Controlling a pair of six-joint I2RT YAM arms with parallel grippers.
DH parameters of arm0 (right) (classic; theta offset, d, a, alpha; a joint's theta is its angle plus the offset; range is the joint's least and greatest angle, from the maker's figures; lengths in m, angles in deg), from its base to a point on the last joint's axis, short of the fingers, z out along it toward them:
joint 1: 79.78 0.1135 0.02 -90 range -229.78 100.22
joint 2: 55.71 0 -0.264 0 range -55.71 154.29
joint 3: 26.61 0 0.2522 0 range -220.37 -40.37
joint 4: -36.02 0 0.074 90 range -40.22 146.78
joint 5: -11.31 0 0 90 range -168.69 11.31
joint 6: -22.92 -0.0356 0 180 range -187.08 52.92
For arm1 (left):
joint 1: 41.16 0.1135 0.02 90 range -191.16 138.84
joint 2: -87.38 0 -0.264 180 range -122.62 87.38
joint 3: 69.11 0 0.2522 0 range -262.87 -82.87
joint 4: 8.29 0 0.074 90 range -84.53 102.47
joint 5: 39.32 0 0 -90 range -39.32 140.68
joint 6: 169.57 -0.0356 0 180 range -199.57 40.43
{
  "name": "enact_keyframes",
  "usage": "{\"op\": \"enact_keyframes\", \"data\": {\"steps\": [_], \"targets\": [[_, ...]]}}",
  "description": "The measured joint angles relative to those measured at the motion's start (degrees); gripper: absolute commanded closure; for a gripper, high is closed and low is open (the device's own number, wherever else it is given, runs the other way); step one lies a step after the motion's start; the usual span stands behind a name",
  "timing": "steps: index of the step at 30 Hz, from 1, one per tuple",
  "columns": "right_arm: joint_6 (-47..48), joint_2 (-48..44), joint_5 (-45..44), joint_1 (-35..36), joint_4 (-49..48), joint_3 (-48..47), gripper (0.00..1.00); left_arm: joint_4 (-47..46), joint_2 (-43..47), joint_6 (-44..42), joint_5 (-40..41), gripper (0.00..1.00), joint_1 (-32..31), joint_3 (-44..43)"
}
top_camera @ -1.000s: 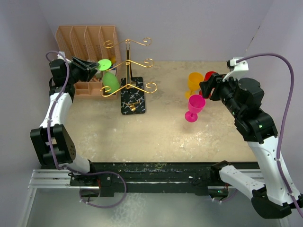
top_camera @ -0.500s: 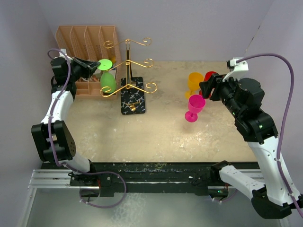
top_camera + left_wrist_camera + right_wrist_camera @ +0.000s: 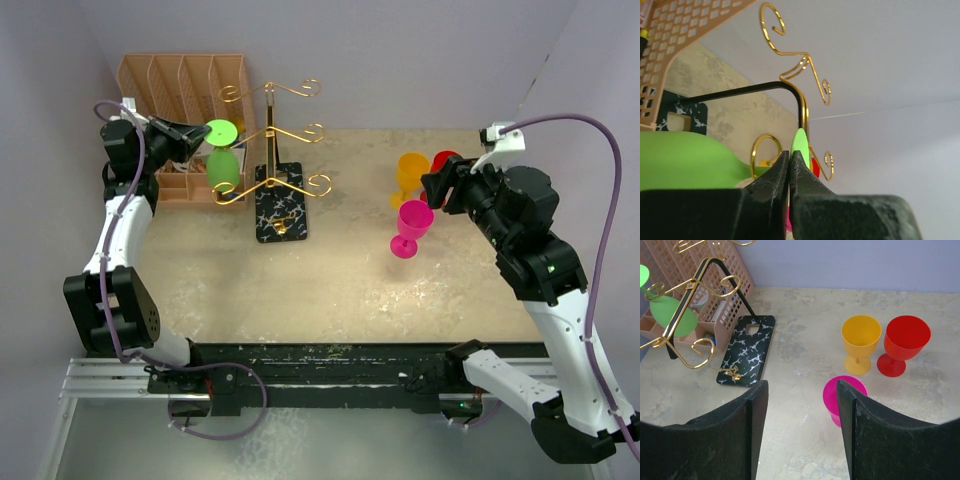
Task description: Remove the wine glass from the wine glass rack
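The wine glass [image 3: 223, 168] is green and hangs upside down at the outer end of a gold arm of the rack [image 3: 282, 208], foot uppermost and bowl below. Its long axis runs close to vertical with a slight lean. That axis lies crosswise to the reach of the left pincer [image 3: 790, 159].

The left pincer is clenched on the glass. In the left wrist view, the edge of the thin foot disc enters the narrow slit between the two fingertips and stands out just past them. The bowl fills the space beside and under one finger. The stem is hidden, so whether it is also touched cannot be told.

From this pincer, the glass is at the tips and the rack's upright post lies straight beyond it, on the far side of the glass. The open, curled end of the arm is on the pincer's own side. Whether the foot is seated in the wire or already free of the curl cannot be told from these views.

Judgement: the removal depends on drawing the glass back along the pincer's own line, away from the post and out past the curl, with the foot kept level so it does not catch on the wire.

The right pincer [image 3: 801, 385] is released, jaws wide, well apart from the rack. It hangs over three other glasses on the bench [image 3: 330, 280]. The left arm is plainly the nearer one.
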Motion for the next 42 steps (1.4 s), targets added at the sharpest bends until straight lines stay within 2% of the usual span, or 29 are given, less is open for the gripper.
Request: {"op": "enact_keyframes", "data": {"steps": [8,19,32,42], "targets": [[0.0,-0.4,0.0,0.0,-0.4,0.5,0.41,-6.7,0.0,6.5,-3.3,1.0,-0.1,3.2],[-0.1,-0.6,0.0,0.0,-0.8,0.8,0.41,-10.7,-4.5,8.2,-4.4,1.0,-2.9,1.2],[-0.2,-0.5,0.3,0.0,-1.4,1.4,0.41,-11.0,-8.9,3.6,0.6,1.0,-3.7,-7.7],[-0.5,0.5,2.4,0.0,-2.8,1.4,0.41,-10.3,-6.7,-2.4,8.5,1.0,-3.7,-8.4]]}}
